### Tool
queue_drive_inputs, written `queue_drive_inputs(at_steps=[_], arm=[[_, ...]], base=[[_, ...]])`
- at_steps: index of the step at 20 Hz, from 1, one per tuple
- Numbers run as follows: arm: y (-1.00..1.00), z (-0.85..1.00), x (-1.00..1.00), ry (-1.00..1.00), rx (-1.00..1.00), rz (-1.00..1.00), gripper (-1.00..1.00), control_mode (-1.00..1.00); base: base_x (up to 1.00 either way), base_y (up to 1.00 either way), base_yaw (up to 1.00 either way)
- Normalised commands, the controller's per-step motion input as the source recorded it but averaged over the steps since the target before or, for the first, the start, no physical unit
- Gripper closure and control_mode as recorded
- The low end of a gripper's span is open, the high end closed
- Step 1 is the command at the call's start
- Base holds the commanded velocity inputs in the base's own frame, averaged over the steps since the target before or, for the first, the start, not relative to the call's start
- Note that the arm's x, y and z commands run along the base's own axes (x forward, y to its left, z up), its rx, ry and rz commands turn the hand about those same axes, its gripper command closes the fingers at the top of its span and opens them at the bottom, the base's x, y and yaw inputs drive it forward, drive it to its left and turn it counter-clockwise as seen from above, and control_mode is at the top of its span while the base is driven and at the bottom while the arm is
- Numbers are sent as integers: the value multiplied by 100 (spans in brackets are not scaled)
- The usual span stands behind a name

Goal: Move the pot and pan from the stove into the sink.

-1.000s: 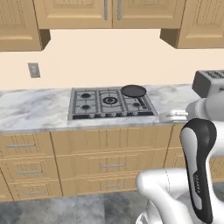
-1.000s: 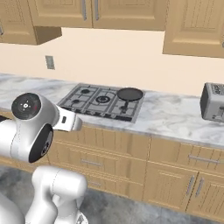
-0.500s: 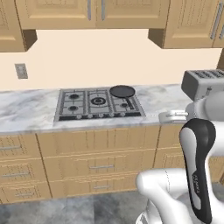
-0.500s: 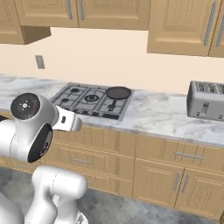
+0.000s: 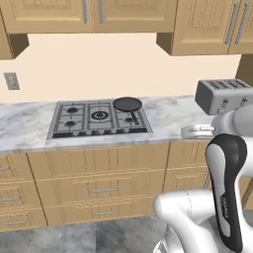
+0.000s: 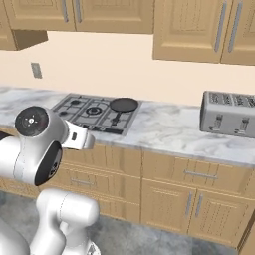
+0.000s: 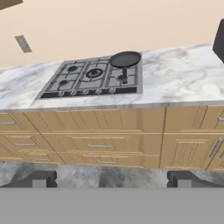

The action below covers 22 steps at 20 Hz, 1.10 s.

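1. The stove [image 5: 100, 118] is set into a grey-white marble counter [image 5: 168, 116], with wooden drawers and cabinet doors below and wooden wall cabinets above.
2. The pan [image 5: 127, 104] sits on the stove's back right burner. Its long thin handle runs toward the front edge of the cooktop, seen clearly in the hand view [image 7: 125, 59].
3. From the right base view the pan [image 6: 124, 104] is at the far right corner of the stove [image 6: 97, 111], with bare counter between it and the toaster [image 6: 228, 113].
4. A silver toaster [image 5: 222, 95] stands on the counter well to the right of the stove, close to the wall.
5. A grey wall outlet [image 5: 11, 81] is mounted on the beige wall to the left of the stove.
6. The gripper [image 7: 111, 180] shows as two dark finger tips at the bottom of the hand view, spread to their widest with nothing between them, well back from the counter and looking at the cabinet fronts.
7. The arm is folded close to the base, clear of the counter.
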Motion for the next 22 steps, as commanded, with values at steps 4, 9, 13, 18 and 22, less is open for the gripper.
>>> queue_drive_inputs(at_steps=[4,9,13,18,22], arm=[[0,0,0,0,0,0,-100,100],[0,0,0,0,0,0,-100,100],[0,0,0,0,0,0,-100,100],[0,0,0,0,0,0,-100,100],[0,0,0,0,0,0,-100,100]], base=[[52,9,-5],[59,9,-6],[54,8,-5],[45,13,-6],[26,13,-2]])
